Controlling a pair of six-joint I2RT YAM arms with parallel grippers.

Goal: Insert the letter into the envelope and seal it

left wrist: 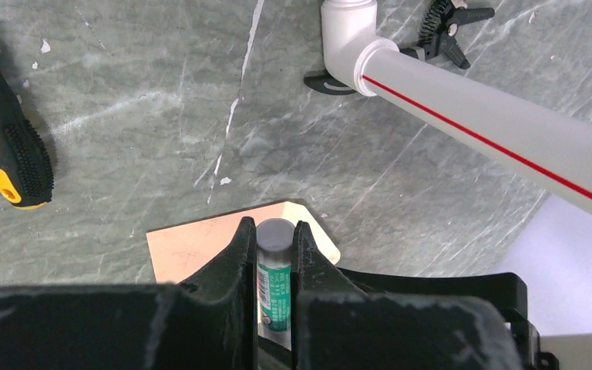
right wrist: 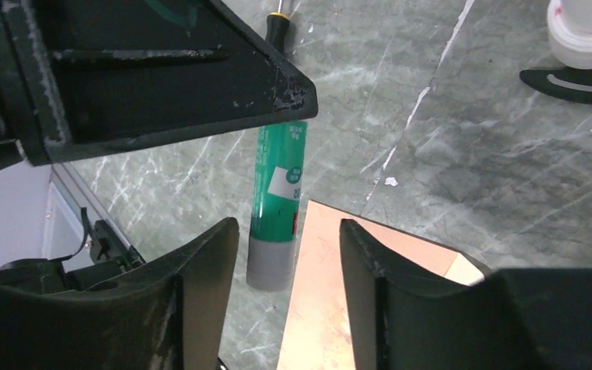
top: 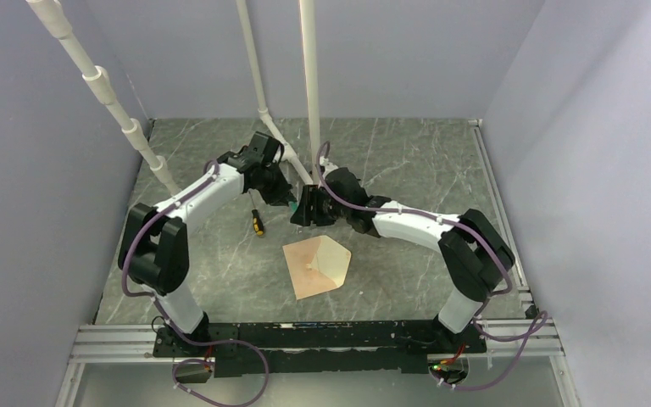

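The left tool [left wrist: 275, 254] is clamped on a green glue stick [right wrist: 279, 193] above the far edge of the envelope [top: 316, 265], which lies flat on the worktop [top: 407, 170]. The right tool [right wrist: 287, 231], jaws spread wide and empty, should centre on the grey cap [right wrist: 268, 266], pinch it squarely, then hold the stick while the left tool lets go.

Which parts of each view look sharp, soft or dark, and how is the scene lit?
Top external view: even, diffuse light, faint shadows beneath the arms, the peach paper envelope crisp. Left wrist view: the left end effector is dark and soft up close; the grey marble table is sharp. Right wrist view: the green glue stick is clear, the right end effector underexposed.
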